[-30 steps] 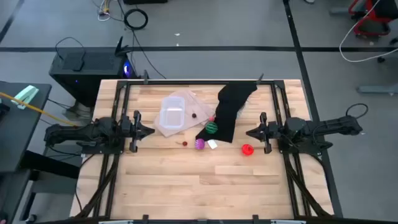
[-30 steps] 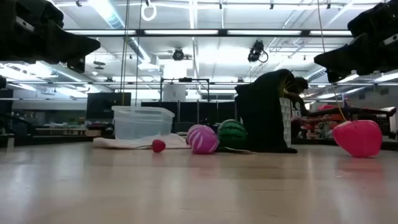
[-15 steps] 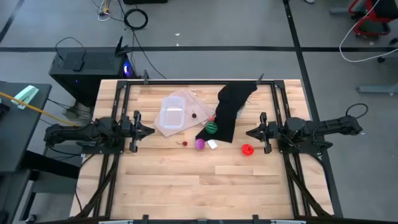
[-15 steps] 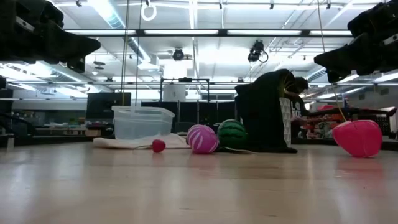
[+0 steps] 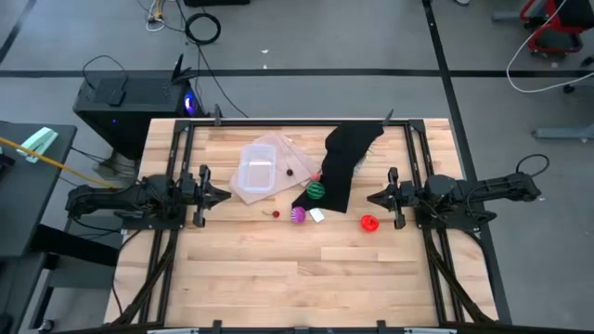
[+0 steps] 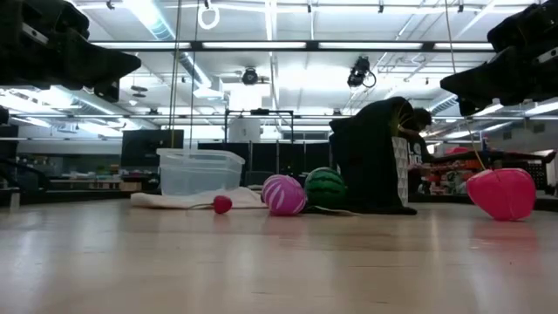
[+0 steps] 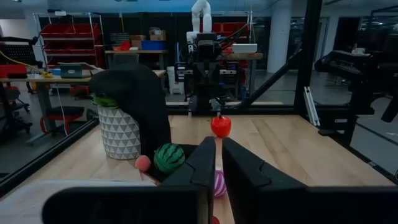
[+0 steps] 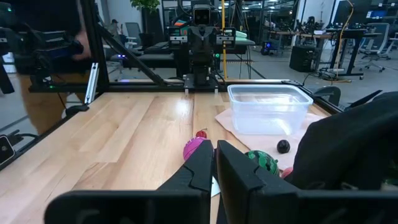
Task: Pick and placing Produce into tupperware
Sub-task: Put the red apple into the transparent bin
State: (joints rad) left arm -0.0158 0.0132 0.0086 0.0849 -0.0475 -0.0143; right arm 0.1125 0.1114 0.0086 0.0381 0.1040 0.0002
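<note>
The clear tupperware (image 5: pixel 256 173) stands on a flat pink cloth (image 5: pixel 283 150) at the table's far left of middle. A green striped fruit (image 5: pixel 317 190) lies against the black cloth (image 5: pixel 343 167). A magenta fruit (image 5: pixel 298 215), a tiny dark red one (image 5: pixel 276 213) and a red ball-like one (image 5: pixel 369 223) lie on the wood; another tiny dark one (image 5: pixel 290 170) lies on the pink cloth. My left gripper (image 5: pixel 223 196) is shut and empty at the left, above the table. My right gripper (image 5: pixel 371 198) is shut and empty at the right, just beyond the red fruit.
The black cloth drapes over a white patterned pot (image 7: pixel 121 134) at the far middle. A small white scrap (image 5: pixel 317 215) lies beside the magenta fruit. Black frame rails (image 5: pixel 176 148) run along the table's left, right and far sides. Bare wood (image 5: pixel 297 278) lies toward the near edge.
</note>
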